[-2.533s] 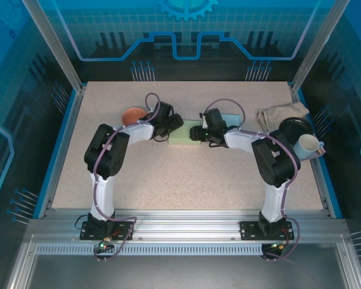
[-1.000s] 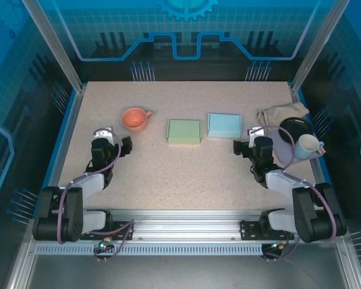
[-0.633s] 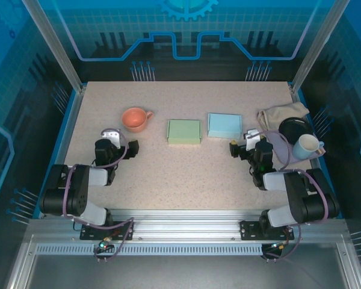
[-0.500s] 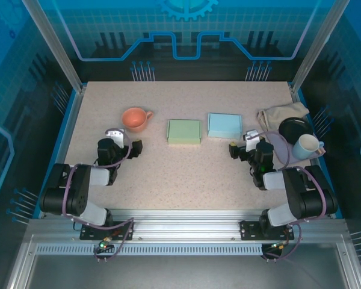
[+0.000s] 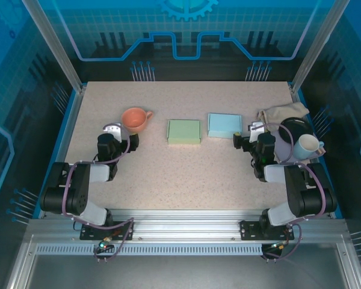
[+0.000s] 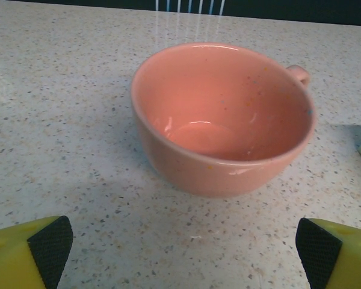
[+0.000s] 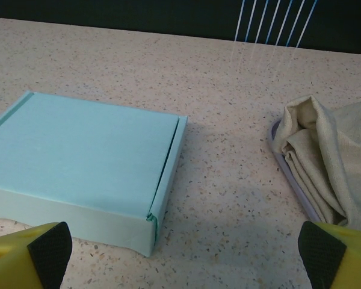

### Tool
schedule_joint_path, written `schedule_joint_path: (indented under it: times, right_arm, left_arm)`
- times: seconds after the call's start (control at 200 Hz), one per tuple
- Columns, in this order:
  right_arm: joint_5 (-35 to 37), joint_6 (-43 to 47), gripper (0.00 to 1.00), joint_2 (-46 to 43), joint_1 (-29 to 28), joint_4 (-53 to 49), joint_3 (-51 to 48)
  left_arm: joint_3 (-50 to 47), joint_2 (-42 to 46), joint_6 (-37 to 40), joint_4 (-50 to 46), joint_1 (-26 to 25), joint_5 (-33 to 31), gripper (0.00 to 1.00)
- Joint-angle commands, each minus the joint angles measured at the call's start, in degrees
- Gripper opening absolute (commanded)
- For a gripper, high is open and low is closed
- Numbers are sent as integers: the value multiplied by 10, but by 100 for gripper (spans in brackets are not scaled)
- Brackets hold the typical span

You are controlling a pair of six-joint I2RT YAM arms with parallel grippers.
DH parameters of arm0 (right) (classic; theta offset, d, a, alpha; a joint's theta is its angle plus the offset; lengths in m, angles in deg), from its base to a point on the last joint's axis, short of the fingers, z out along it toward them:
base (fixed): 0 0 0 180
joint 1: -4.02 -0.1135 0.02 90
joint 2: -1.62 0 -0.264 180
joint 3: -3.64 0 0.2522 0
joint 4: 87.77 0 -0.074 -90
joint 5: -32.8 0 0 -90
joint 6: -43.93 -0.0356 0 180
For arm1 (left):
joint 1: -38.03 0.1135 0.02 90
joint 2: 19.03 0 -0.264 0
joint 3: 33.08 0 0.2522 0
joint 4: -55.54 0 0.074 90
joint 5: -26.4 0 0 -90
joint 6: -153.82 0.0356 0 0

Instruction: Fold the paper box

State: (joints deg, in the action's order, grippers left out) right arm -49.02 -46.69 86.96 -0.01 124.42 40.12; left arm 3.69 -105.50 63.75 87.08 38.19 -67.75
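- Fingers (image 6: 30,253) of the left gripper (image 6: 180,253) and the right gripper (image 7: 180,253) are spread wide and empty.
- A flat light-blue paper box (image 7: 78,162) lies closed mid-table, long axis left-right, flap seam facing right. A flat green paper box (image 5: 184,131) lies to its left, apart.
- Speckled beige tabletop (image 5: 186,174), blue panelled walls (image 5: 186,36).
- Two boxes; two cups, an orange ceramic cup (image 6: 222,120) and a pale mug (image 5: 307,144); one beige folded cloth (image 7: 325,156).
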Motion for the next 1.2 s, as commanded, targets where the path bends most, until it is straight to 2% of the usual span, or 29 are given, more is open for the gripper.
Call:
schedule_joint_path:
  times: [0.0,1.195]
  right_arm:
    - [11,-6,100,6,0,-9,8]
    - [10,-6,100,6,0,-9,9]
  left_arm:
    - [4,-3,-8,3,-8,-29,99]
    - [10,-3,-2,-6,-11,-16,99]
